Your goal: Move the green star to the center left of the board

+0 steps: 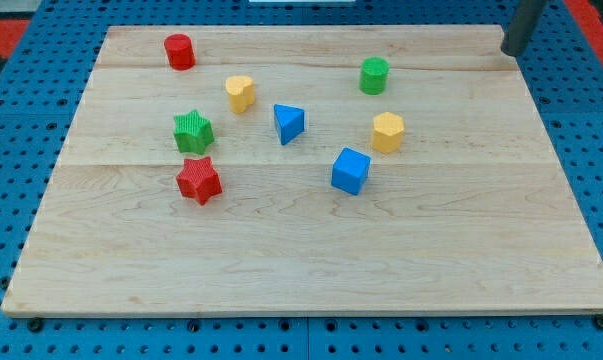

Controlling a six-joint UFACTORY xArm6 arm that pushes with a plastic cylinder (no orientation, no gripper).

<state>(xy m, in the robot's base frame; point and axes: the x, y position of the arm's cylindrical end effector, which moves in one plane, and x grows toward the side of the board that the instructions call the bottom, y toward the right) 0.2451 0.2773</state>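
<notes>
The green star (pixel 193 130) lies on the wooden board (pixel 311 250), left of the middle. A red star (pixel 199 180) lies just below it, close but apart. My tip (pixel 512 52) is at the board's top right corner, far from the green star. Between them lie a yellow block (pixel 240 93), a blue triangular block (pixel 289 123) and a green cylinder (pixel 374 75).
A red cylinder (pixel 179 51) stands near the top left. A yellow hexagonal block (pixel 387 131) and a blue cube (pixel 350 170) lie right of the middle. The board rests on a blue pegboard (pixel 21 120).
</notes>
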